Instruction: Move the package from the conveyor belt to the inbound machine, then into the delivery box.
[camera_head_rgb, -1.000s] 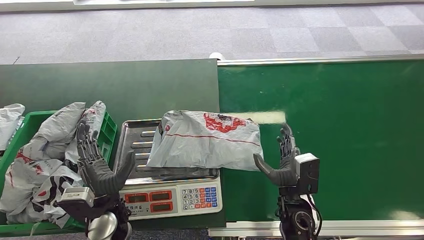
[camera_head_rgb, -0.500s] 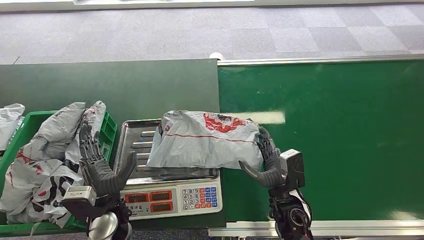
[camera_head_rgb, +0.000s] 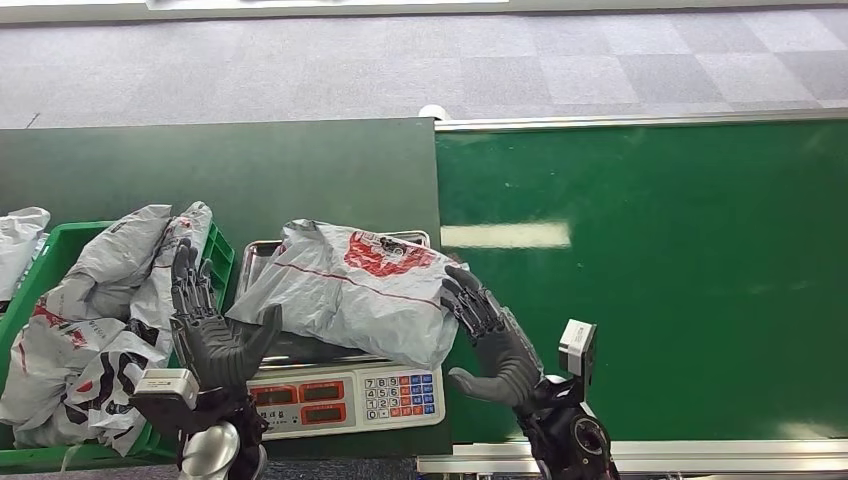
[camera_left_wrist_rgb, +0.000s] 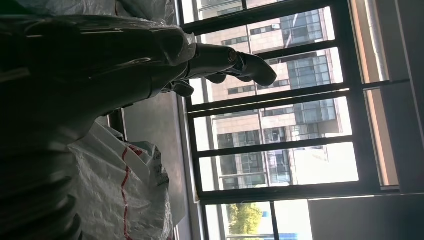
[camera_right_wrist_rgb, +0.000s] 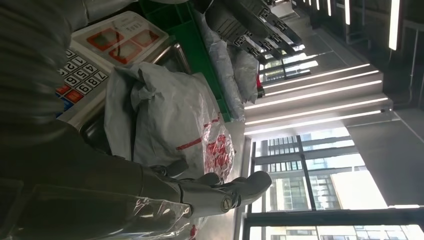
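Nearest the scale (camera_head_rgb: 345, 395), the right hand (camera_head_rgb: 492, 343) is pressing spread fingers against the package (camera_head_rgb: 345, 290), gripping nothing; the left hand (camera_head_rgb: 215, 335) is waiting open. The package is lying across the scale's tray, looking soft, light and slippery; bunched edges seem the best hold.

Package on the scale (camera_head_rgb: 350, 285): one, grey with red print, lying across the steel pan.
Scale (camera_head_rgb: 345, 392): one, with three red displays and one keypad.
Green crate (camera_head_rgb: 218, 262): one.
Bags in the crate (camera_head_rgb: 110, 265): several grey ones heaped together; exact number cannot be told.
Conveyor belt (camera_head_rgb: 650, 280): one, green.
Desk (camera_head_rgb: 220, 170): one, dark green.
Left robot hand (camera_head_rgb: 215, 345): one.
Right robot hand (camera_head_rgb: 495, 345): one.
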